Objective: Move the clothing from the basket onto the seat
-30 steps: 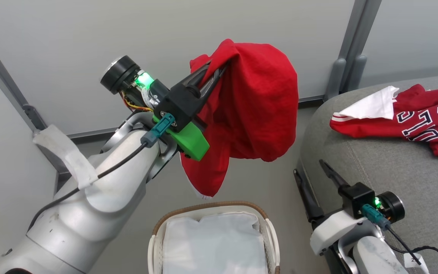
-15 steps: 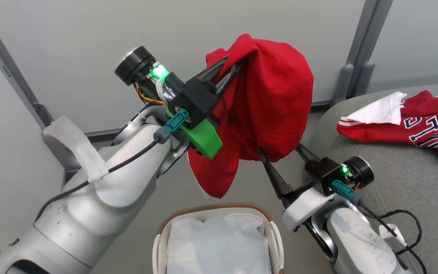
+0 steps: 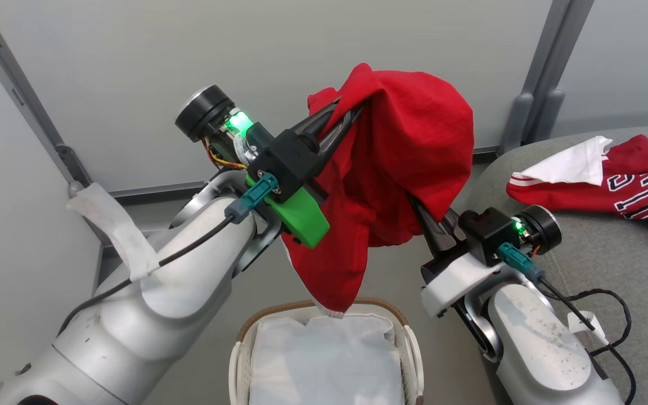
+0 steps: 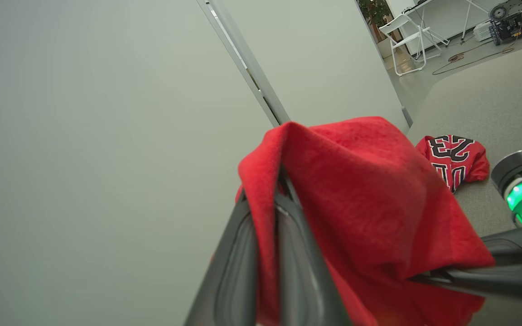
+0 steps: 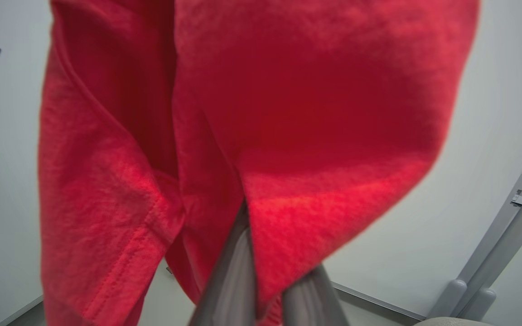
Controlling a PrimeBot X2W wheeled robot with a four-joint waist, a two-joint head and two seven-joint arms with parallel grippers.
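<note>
From my station I'd put this job well past halfway. One red jersey (image 3: pixel 639 185) with navy-and-white lettering already lies on the grey sofa (image 3: pixel 599 264) at my right, spread near its rounded edge. The basket (image 3: pixel 409 344) sits low in the head view between the two arms, and all I can see inside it is the white liner sheet (image 3: pixel 324 360), so I judge nothing red is left in it, though its near end is cut off by the frame. The last piece I can see, a plain red garment (image 3: pixel 408 157), is up in the air: the left fingers (image 3: pixel 355 108) are pinched closed on a fold at its top, and it hangs bunched from there, its white-trimmed lower tip dangling over the far rim of the basket; I can't tell whether it touches the liner. The right fingers (image 3: pixel 433 228) reach up under the garment's right side. The right wrist view shows a fold lying between them, but their tips are buried in cloth, so I cannot tell whether they have clamped. What's left, as I read it, is to carry this garment right, over the sofa, let it go beside the jersey, and check the basket.
</note>
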